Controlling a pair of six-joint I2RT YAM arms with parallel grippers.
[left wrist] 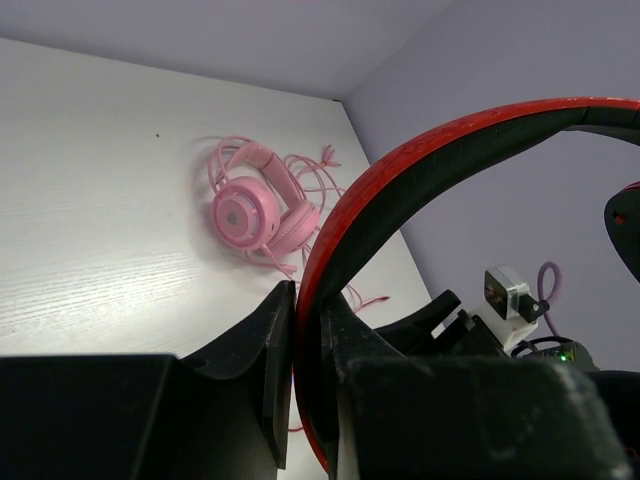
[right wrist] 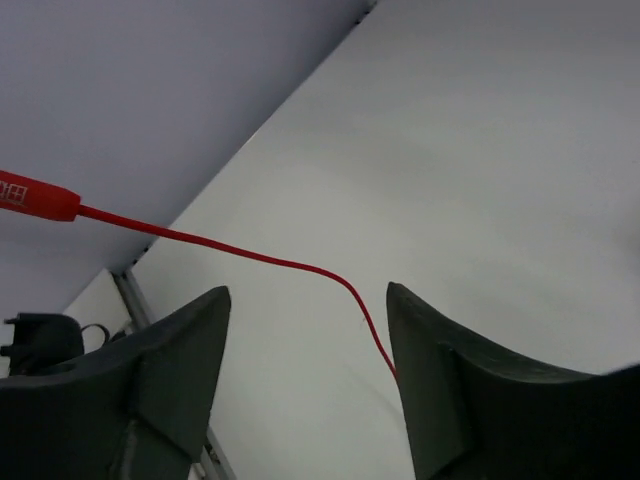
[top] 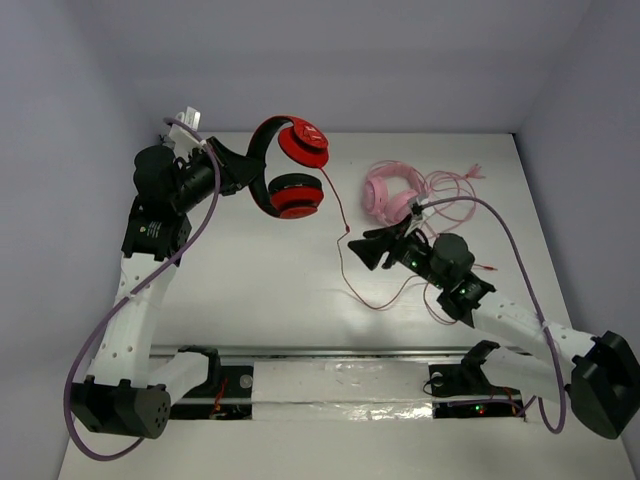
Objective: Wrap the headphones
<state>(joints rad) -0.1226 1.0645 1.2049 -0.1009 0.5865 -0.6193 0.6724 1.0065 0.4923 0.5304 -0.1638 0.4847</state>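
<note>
Your left claw (top: 225,165) is clenched on the headband (left wrist: 420,160) of the red headphones (top: 292,170). It's holding them up at roughly 11 o'clock on the surface (top: 250,300), and they look lifted clear of it. Your right claw (top: 362,247) is released with the jaws wide, sitting mid-surface with the thin red cable (right wrist: 250,255) just ahead of the fingertips.

What I'd worry about from here:
- The cable is still beyond the fingertips, not between them. Close now and I reckon it could stay outside the jaws instead of getting pinched.
- The pink headphones (top: 390,192) and their pink cable (top: 455,195) loops sit just beside your right claw, at about 1 o'clock from it. Swing wide while wrapping and you'd probably snag them.
- Pull hard on the red cable and both cups hanging off that 1 headband grip could twist or slide in the left claw.

Hard to make out:
- I can't tell where the red cable's free end is. It loops toward 5 o'clock and gets lost under your right arm.
- The right wrist view cuts off a thicker red sleeve at its 9 o'clock edge, and I can't tell what it is.
- The left wrist view barely shows the red cups.
</note>
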